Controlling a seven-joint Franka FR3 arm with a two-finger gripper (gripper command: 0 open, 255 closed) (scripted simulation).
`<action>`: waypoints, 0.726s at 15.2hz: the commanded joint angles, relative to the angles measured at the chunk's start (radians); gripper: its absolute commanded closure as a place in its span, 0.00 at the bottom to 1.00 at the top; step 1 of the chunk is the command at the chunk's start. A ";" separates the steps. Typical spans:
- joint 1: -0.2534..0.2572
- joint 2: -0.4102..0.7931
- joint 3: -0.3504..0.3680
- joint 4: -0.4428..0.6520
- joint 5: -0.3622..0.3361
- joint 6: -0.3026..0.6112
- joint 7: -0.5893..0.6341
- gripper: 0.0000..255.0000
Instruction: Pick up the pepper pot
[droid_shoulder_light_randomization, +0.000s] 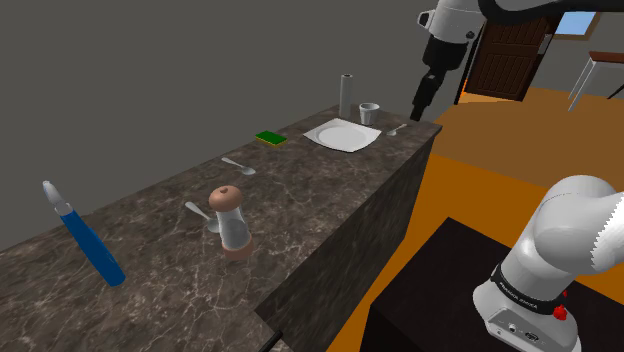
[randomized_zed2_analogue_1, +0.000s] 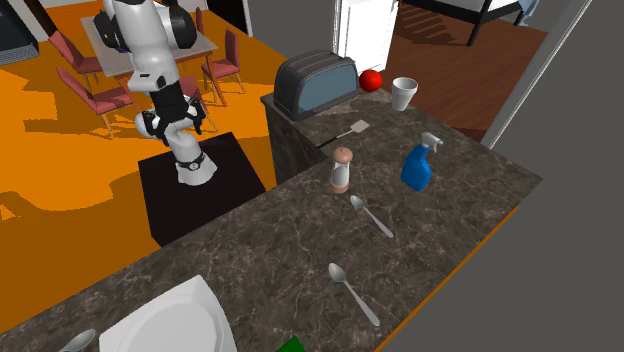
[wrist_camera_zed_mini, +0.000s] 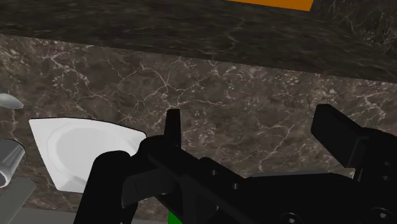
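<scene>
Stretching across the shoulder view, the dark marbled counter (droid_shoulder_light_randomization: 330, 190) was the biggest thing, and the white arm (droid_shoulder_light_randomization: 455, 25) was drawn back beside it. A blue spray bottle (droid_shoulder_light_randomization: 90, 240) leaned at the near end, and a white plate (droid_shoulder_light_randomization: 342, 135) lay at the far one. The gripper (wrist_camera_zed_mini: 254, 130) hung in the air on the robot's side of the counter, its fingers standing apart with nothing between them. The pepper pot (droid_shoulder_light_randomization: 231, 222) stood upright about midway along the counter, well apart from the gripper, with a spoon (droid_shoulder_light_randomization: 197, 211) just beside it. It looked rigid and light, but tall, narrow and easy to tip. The best hold was probably across its pale, smooth body, below the rounded brown cap.
</scene>
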 joint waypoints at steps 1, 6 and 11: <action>0.000 0.000 0.000 0.000 0.000 0.000 0.000 0.00; 0.021 0.092 0.120 0.042 0.030 0.045 0.119 0.00; 0.029 0.211 0.240 0.115 0.037 0.083 0.240 0.00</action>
